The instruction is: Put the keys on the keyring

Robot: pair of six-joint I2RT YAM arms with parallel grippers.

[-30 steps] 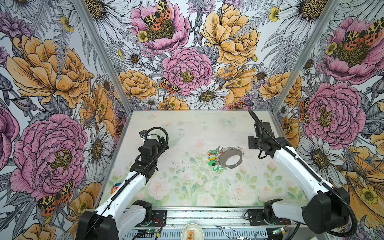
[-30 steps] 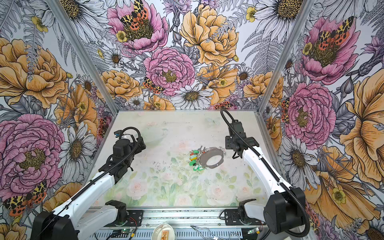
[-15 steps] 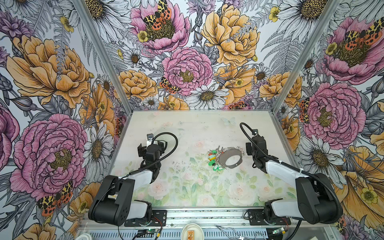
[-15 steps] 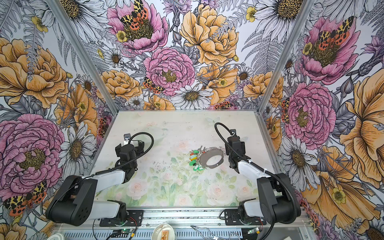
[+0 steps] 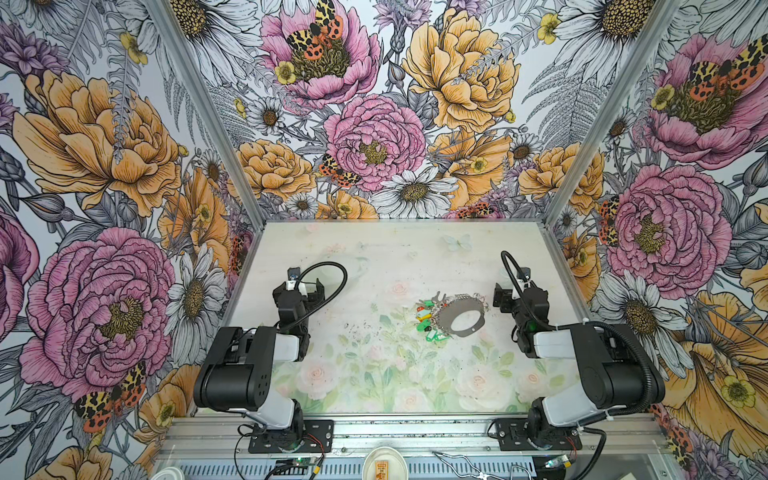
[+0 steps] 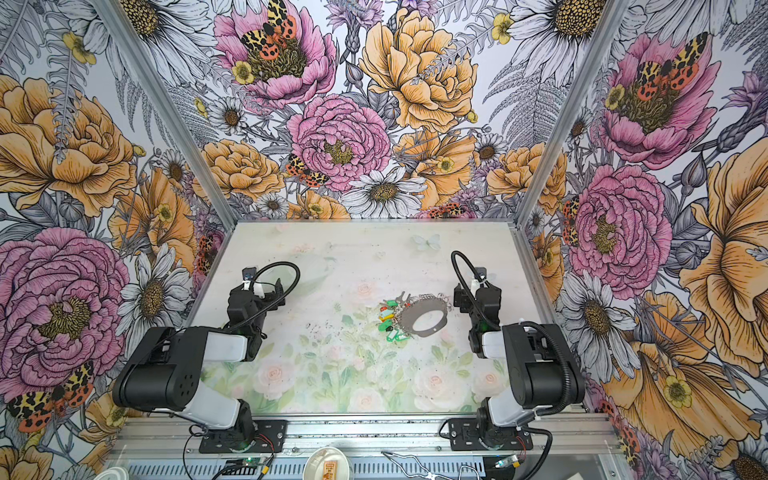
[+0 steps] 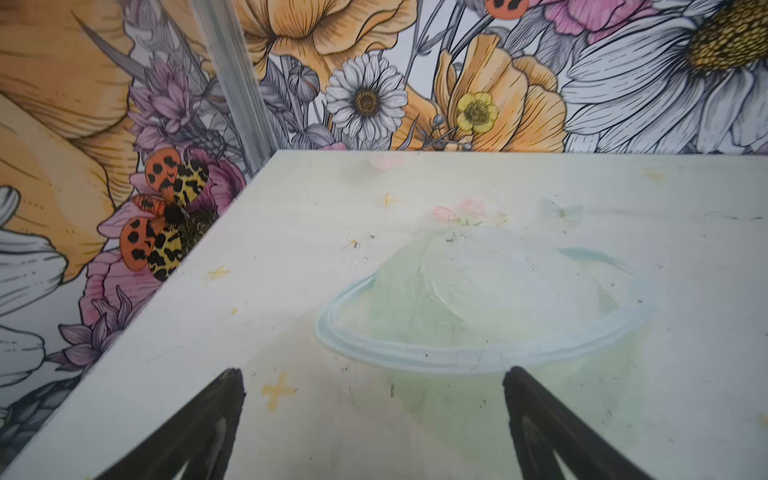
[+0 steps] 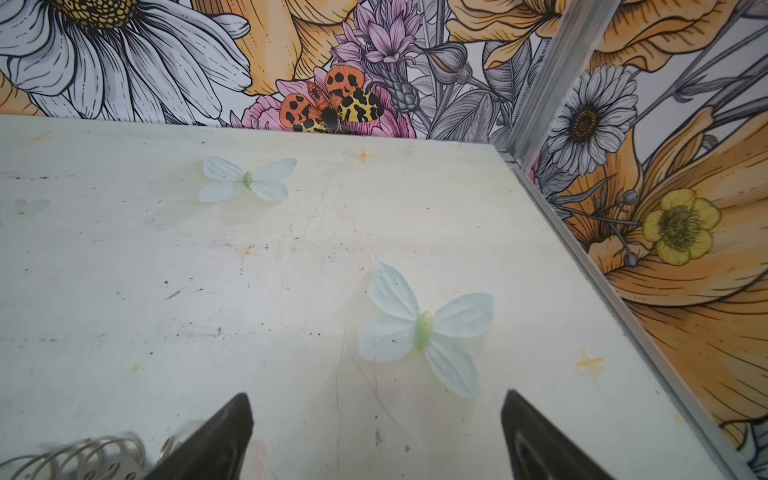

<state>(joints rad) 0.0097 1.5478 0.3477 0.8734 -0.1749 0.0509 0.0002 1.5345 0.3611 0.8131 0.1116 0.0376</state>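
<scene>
— Where's the keyring (image 5: 446, 318)?
— Flat on the table (image 5: 374, 257), keys (image 5: 426, 318) bunched at its nine o'clock edge.
— What changed?
— I've folded both arms back. My right gripper (image 8: 376, 399), at the keyring's three o'clock, just spread its jaws, empty. My left gripper (image 7: 372, 374), far off at nine o'clock, gapes empty too. I reckon we're done

keys (image 5: 424, 318) too small to count; keyring (image 8: 110, 453) cut off, blurred
</scene>
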